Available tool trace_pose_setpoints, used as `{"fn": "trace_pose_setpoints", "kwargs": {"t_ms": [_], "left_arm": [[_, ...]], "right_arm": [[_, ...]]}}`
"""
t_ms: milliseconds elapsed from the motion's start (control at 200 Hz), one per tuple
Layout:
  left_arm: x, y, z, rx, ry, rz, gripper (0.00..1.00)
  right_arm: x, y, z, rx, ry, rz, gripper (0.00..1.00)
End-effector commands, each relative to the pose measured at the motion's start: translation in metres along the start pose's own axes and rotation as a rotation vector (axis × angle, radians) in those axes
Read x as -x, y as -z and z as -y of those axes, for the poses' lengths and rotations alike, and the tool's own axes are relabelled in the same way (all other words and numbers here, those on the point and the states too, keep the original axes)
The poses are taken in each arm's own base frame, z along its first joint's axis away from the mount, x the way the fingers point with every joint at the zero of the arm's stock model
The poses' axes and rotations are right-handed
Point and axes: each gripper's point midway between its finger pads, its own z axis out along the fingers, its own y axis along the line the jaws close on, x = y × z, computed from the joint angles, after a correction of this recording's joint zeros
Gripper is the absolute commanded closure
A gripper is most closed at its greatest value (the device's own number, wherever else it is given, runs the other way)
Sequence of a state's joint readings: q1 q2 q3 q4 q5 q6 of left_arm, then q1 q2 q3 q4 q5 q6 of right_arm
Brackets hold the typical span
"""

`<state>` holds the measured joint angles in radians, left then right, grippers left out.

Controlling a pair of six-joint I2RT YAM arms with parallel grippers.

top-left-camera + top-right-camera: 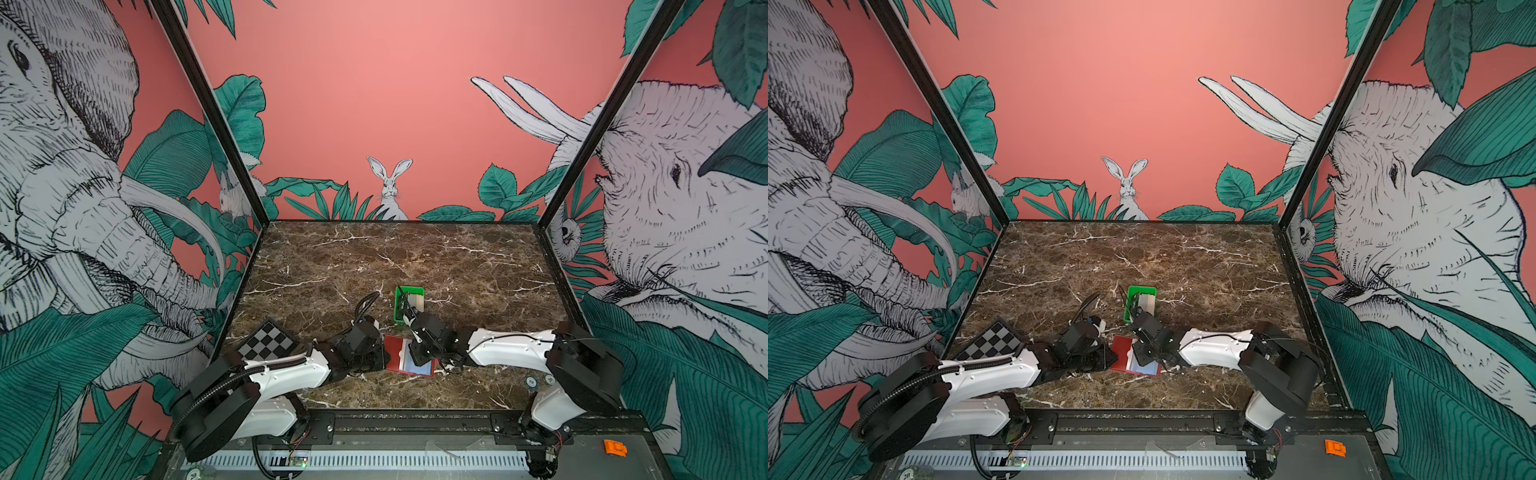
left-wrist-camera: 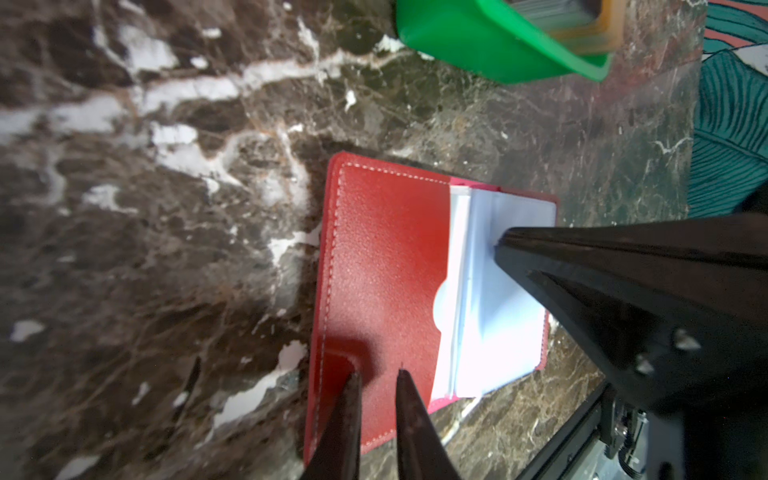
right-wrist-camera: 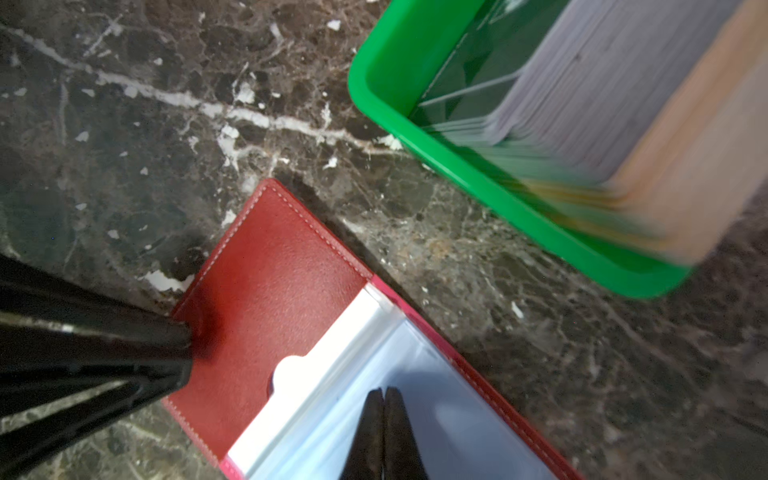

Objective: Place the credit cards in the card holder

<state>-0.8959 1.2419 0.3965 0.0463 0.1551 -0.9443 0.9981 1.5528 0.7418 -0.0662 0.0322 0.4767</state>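
Observation:
The red card holder (image 1: pixel 397 351) (image 1: pixel 1123 351) lies open on the marble table, its red flap (image 2: pixel 382 257) beside pale blue pockets (image 3: pixel 436 395). My left gripper (image 2: pixel 378 372) rests its tips on the red flap, jaws a little apart with nothing between them. My right gripper (image 3: pixel 384 390) is shut and empty, its tips pressed onto the blue pocket page. The credit cards (image 3: pixel 582 104) (image 1: pixel 415 300) stand on edge as a grey and beige stack in the green tray (image 3: pixel 415 124), just beyond the holder.
The green tray (image 1: pixel 400 303) (image 1: pixel 1130 301) (image 2: pixel 478 41) sits close behind the holder. A checkerboard plate (image 1: pixel 268 340) lies at the left, beside my left arm. Enclosure walls bound the table on three sides.

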Motion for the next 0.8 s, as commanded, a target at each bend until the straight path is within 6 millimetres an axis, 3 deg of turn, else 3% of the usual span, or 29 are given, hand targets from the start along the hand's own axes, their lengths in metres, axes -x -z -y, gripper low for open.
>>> {"fn": "trace_pose_setpoints", "kwargs": {"t_ms": [0, 170, 375, 545, 680, 795], "left_arm": [[0.012, 0.005, 0.018, -0.041, -0.046, 0.026, 0.81], [0.024, 0.008, 0.046, -0.084, -0.153, 0.013, 0.78], [0.057, 0.018, 0.065, -0.122, -0.221, -0.025, 0.77], [0.097, 0.027, 0.06, -0.096, -0.268, -0.024, 0.77], [0.118, 0.035, 0.072, -0.107, -0.359, -0.016, 0.76], [0.133, 0.035, 0.078, -0.1, -0.414, 0.005, 0.77]], "right_arm": [[0.019, 0.017, 0.007, -0.03, 0.018, 0.092, 1.0], [0.038, 0.044, 0.019, -0.088, -0.019, 0.201, 1.0], [0.068, 0.08, 0.032, -0.191, -0.099, 0.279, 0.86], [0.098, 0.102, 0.032, -0.208, -0.19, 0.362, 0.66], [0.113, 0.104, 0.035, -0.224, -0.237, 0.372, 0.45], [0.122, 0.103, 0.04, -0.25, -0.273, 0.353, 0.33]]}}
